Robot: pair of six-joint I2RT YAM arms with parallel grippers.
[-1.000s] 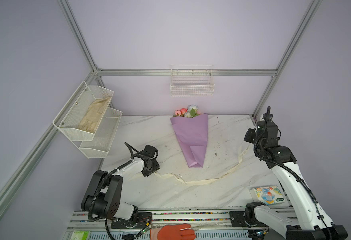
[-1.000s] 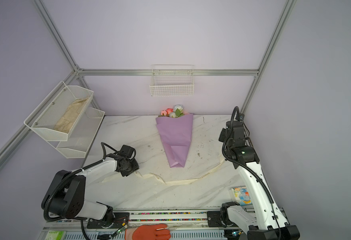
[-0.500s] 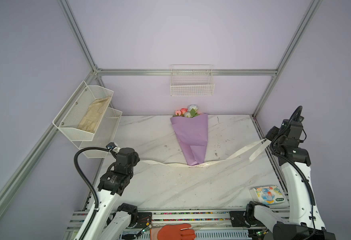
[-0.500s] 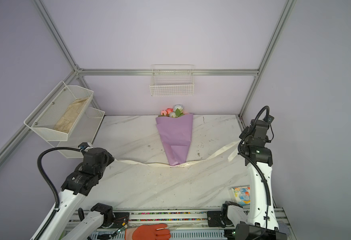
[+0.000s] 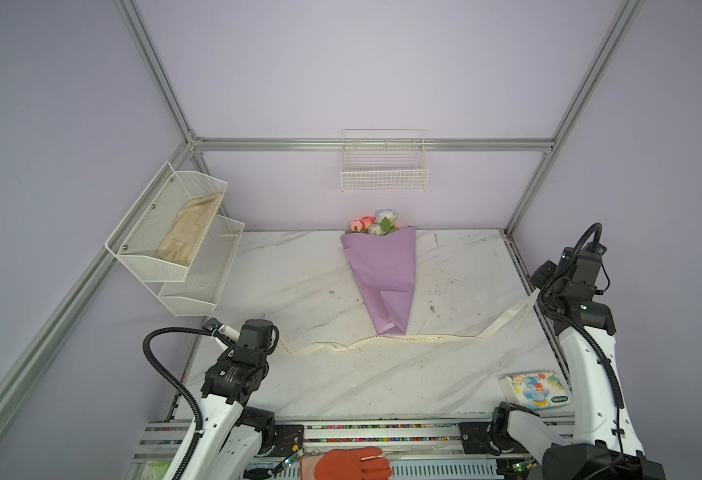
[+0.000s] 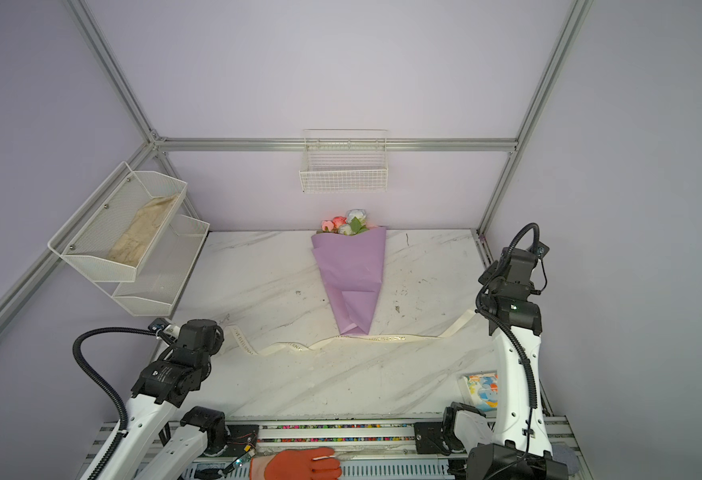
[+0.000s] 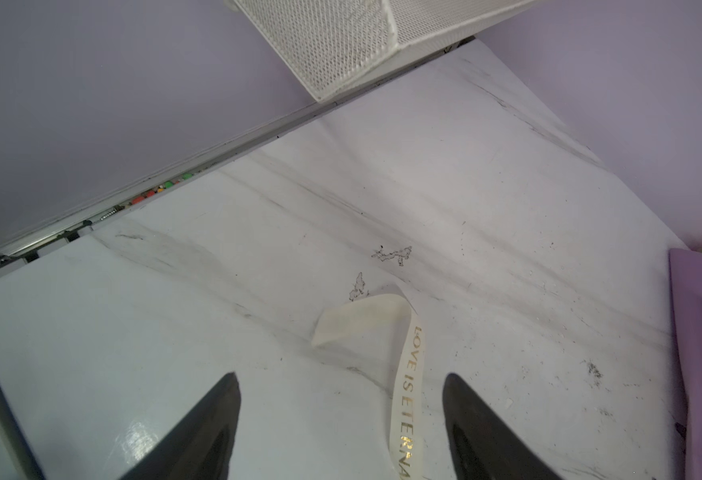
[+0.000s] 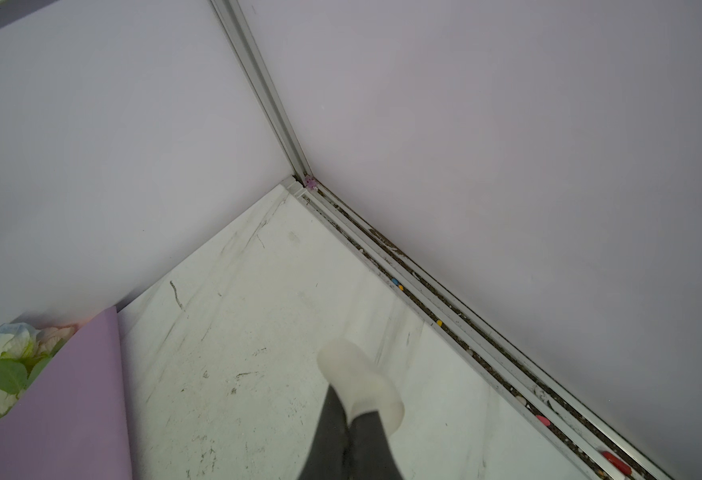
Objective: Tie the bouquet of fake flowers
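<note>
Tying has barely begun: the ribbon (image 5: 420, 337) lies flat and unknotted on the bench (image 5: 341, 386). It passes the stem tip of the bouquet (image 5: 382, 274), which lies between the claws, well apart from each. The left claw (image 7: 339, 376) stands apart over one loose end, and the right claw (image 8: 351, 415) is clamped on the other.

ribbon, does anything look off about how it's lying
The ribbon lies slack and wavy past the tip of the bouquet, not wrapped around it. One curled end lies loose below the open left gripper; the right gripper pinches the other.

White-shelled arms (image 5: 590, 374), black joints, ribbed black cables (image 5: 175, 330).
</note>
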